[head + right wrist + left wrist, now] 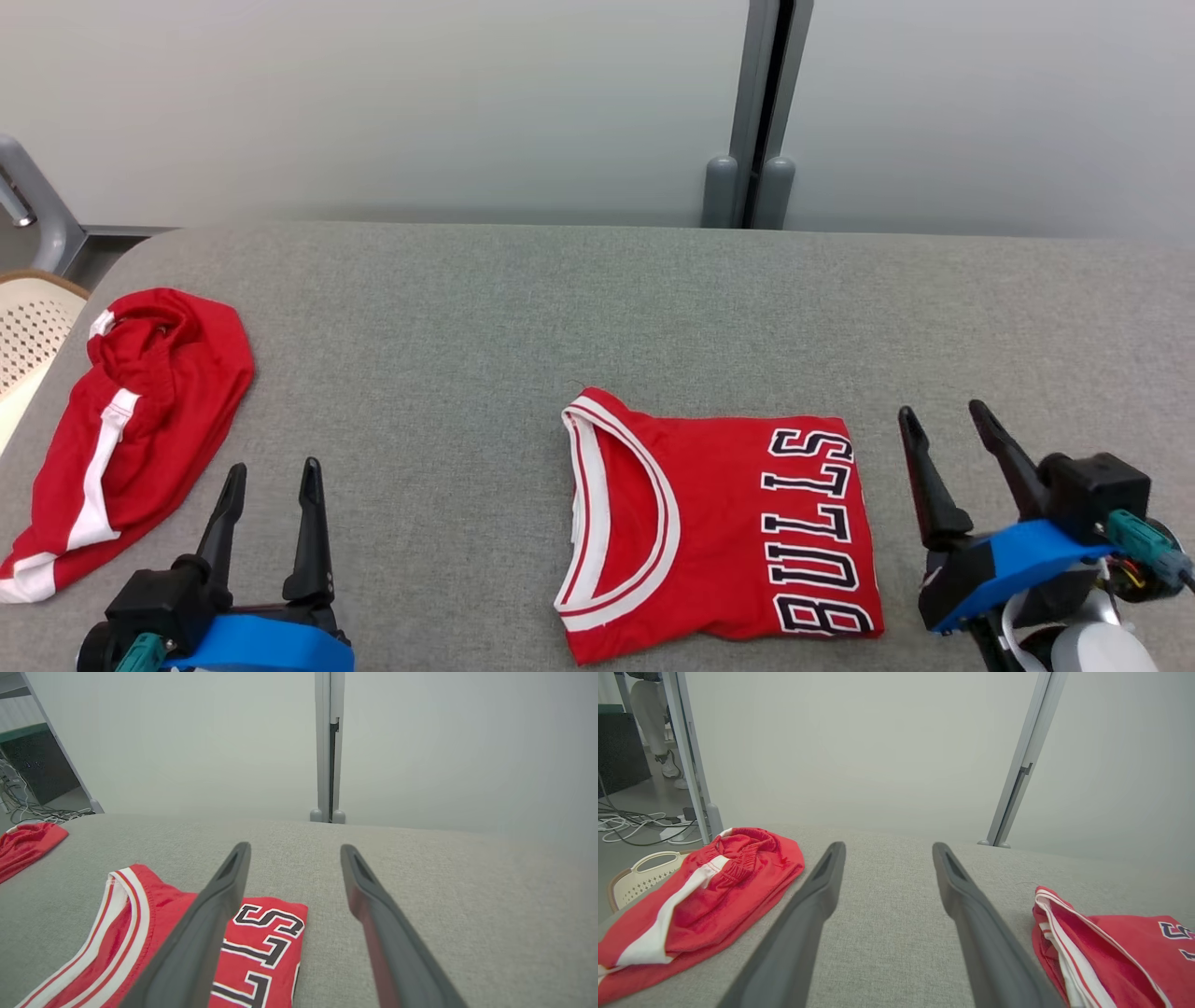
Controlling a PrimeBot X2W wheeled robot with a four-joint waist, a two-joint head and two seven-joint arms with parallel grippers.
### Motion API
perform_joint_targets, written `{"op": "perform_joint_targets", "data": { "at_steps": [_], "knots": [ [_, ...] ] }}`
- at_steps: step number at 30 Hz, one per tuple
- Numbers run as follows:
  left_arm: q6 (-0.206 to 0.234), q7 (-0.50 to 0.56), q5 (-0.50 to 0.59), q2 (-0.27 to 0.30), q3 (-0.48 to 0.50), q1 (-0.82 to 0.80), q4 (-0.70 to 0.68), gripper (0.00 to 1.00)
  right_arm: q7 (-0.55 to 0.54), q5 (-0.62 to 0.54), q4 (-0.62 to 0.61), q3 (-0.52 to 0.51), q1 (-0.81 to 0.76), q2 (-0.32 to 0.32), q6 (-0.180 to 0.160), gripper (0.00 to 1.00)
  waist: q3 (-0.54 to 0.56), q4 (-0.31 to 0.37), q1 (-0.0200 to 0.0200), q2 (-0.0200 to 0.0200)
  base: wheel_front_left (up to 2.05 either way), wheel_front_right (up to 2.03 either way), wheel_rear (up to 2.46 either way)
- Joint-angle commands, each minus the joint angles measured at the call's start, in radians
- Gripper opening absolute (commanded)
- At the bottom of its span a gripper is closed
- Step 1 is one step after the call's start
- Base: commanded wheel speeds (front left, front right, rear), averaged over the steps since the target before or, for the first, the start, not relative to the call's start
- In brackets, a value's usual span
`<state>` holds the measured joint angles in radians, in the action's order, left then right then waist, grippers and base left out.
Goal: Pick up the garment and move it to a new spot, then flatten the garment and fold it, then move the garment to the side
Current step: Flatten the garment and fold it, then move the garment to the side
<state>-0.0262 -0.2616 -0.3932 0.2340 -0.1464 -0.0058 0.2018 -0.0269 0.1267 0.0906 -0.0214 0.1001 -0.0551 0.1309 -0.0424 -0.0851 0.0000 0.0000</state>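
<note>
Two hands: left hand (pixel 274 465), right hand (pixel 939 408), both wide, empty
Jersey (pixel 719 523): folded, beside right hand
Shorts (pixel 140 411): beside left hand

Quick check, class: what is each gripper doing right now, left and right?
Left gripper: open, holding nothing.
Right gripper: open, holding nothing, beside the folded jersey.

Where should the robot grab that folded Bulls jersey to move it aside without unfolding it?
Take the folded jersey by both side edges: right gripper on the lettered edge beside it, left gripper from the collar side. It lies flat as a rectangle, so pinching both ends should keep its layers together.
</note>
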Motion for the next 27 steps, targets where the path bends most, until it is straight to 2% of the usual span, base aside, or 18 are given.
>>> {"op": "perform_joint_targets", "data": {
  "at_steps": [1,7,27],
  "knots": [
    [0.001,-0.004,0.006,0.002,0.001,0.013,0.001,1.00,0.013,0.013,0.002,-0.009,-0.020,-0.003,0.000,1.00,0.012,0.007,0.0000,0.0000,0.00,0.00,0.00],
    [-0.001,0.009,0.008,0.011,-0.019,0.042,0.033,1.00,0.038,0.042,0.022,-0.082,-0.074,0.005,0.000,1.00,0.056,0.048,0.0000,0.0000,0.00,0.00,0.00],
    [0.026,0.044,-0.019,0.024,-0.019,0.066,0.022,1.00,0.004,0.078,0.048,-0.070,-0.087,0.005,0.000,1.00,0.054,0.090,0.0000,0.0000,0.00,0.00,0.00]
  ]
}}
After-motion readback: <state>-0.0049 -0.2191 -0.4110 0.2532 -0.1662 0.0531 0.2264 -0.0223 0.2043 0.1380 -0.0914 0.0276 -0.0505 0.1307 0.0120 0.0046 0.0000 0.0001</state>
